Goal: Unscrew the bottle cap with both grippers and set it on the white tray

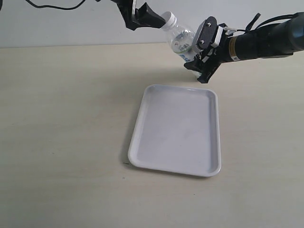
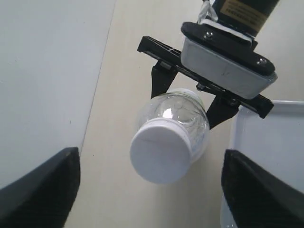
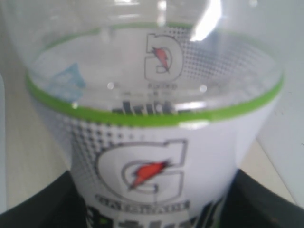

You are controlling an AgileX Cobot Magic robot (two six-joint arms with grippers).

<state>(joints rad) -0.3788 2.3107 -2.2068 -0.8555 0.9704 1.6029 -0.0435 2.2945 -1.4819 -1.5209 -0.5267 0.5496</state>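
The bottle [image 1: 182, 40] hangs tilted above the table's far edge, its white bottle cap [image 1: 168, 20] pointing up and to the left. My right gripper [image 1: 197, 52] is shut on the bottle's labelled body [image 3: 152, 156], with dark fingers [image 3: 33, 204] pressing on both sides. My left gripper [image 1: 159, 19] is open right at the cap. In the left wrist view the bottle cap [image 2: 161, 149] sits on the bottle neck between the wide-apart fingers [image 2: 42, 190], touching neither. The white tray [image 1: 175, 130] lies empty on the table below.
The tan table [image 1: 61, 123] stretches left of and in front of the tray. A pale wall [image 1: 71, 28] runs along its far edge. The tray corner [image 2: 270, 142] shows beside the right gripper's body [image 2: 228, 61] in the left wrist view.
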